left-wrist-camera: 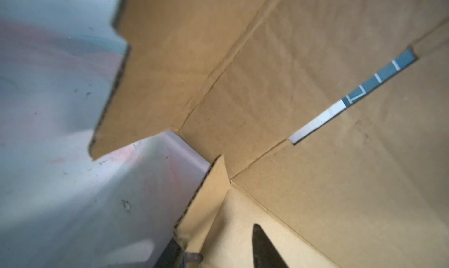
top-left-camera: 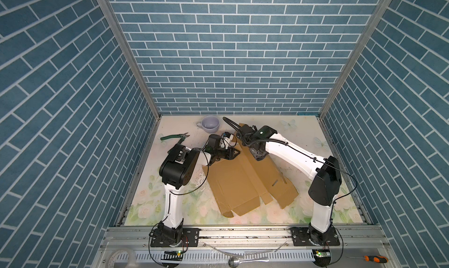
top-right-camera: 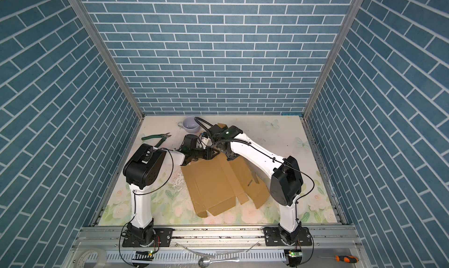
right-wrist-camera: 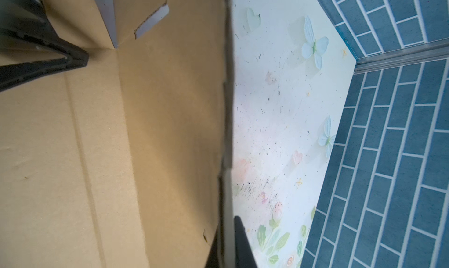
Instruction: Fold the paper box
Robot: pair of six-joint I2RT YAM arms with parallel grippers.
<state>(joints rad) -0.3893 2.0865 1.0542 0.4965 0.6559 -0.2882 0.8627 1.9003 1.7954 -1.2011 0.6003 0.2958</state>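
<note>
The right gripper [right-wrist-camera: 226, 230] is closed tightly on a raised edge of the paper box [top-left-camera: 233, 181], and the cardboard is pinched between both jaws. The jaws of the left gripper [left-wrist-camera: 218, 235] are held apart, and a small upright flap is seen between them, against one finger. From the jaws, the rest of the brown sheet is spread toward the arm bases on the floral table [top-left-camera: 303, 143]. Beyond the left jaws, a lilac cup [top-left-camera: 211, 124] is placed.
</note>
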